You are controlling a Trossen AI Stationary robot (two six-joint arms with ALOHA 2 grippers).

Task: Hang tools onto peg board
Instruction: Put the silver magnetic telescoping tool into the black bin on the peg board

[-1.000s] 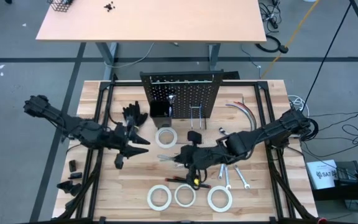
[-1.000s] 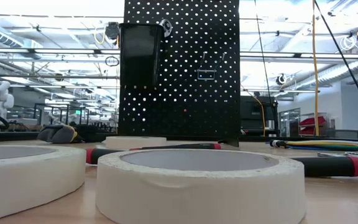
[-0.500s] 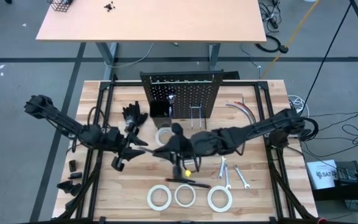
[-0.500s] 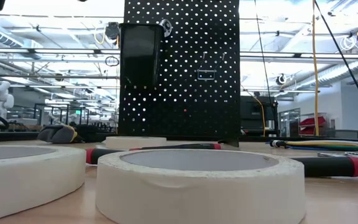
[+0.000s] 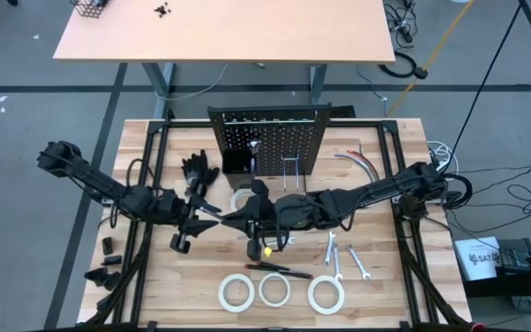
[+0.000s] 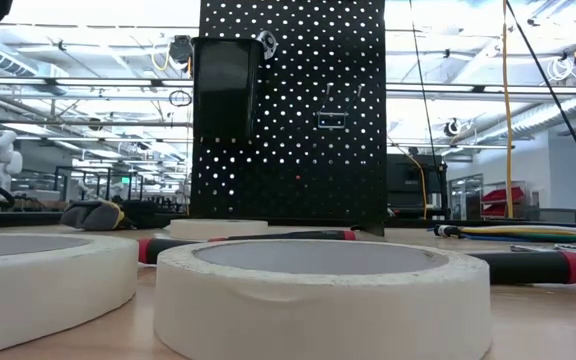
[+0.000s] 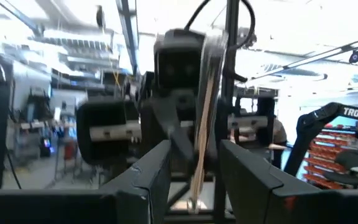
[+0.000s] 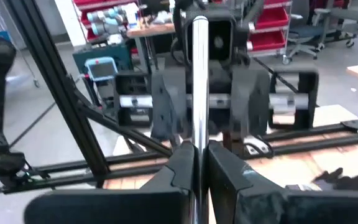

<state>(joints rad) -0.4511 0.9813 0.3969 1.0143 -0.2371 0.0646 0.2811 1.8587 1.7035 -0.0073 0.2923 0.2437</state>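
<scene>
My right gripper (image 8: 196, 162) is shut on a long silver tool (image 8: 199, 74), wrench or ratchet I cannot tell, held above the table's middle (image 5: 236, 219). My left gripper (image 7: 194, 180) faces it from the table's left (image 5: 208, 214), open, one finger on either side of the tool (image 7: 201, 124) without touching it. The black peg board (image 5: 267, 138) stands upright at the far middle, with a small black bin (image 5: 238, 161) and hooks. Three white tape rolls (image 5: 274, 289) lie at the near edge, two wrenches (image 5: 344, 258) and screwdrivers (image 5: 279, 269) close by. My right gripper pinches the silver tool's lower stretch (image 8: 196, 134) between its two fingers (image 8: 179, 171). The fingers come about level from the table's right and lie across the tool. The tool stands upward from them, its free end (image 8: 199, 25) above, lifted clear of the table.
Another tape roll (image 5: 243, 198) lies in front of the peg board, partly under the arms. Black gloves (image 5: 196, 171) lie left of the board, curved grey hoses (image 5: 362, 166) right of it. Black frame rails (image 5: 150, 184) run along the table's sides.
My right gripper has carried the silver tool up from above the screwdrivers toward the table's left and far side, meeting my left gripper. My left gripper has kept its height and tipped its fingers upward, and the tool now stands between them.
</scene>
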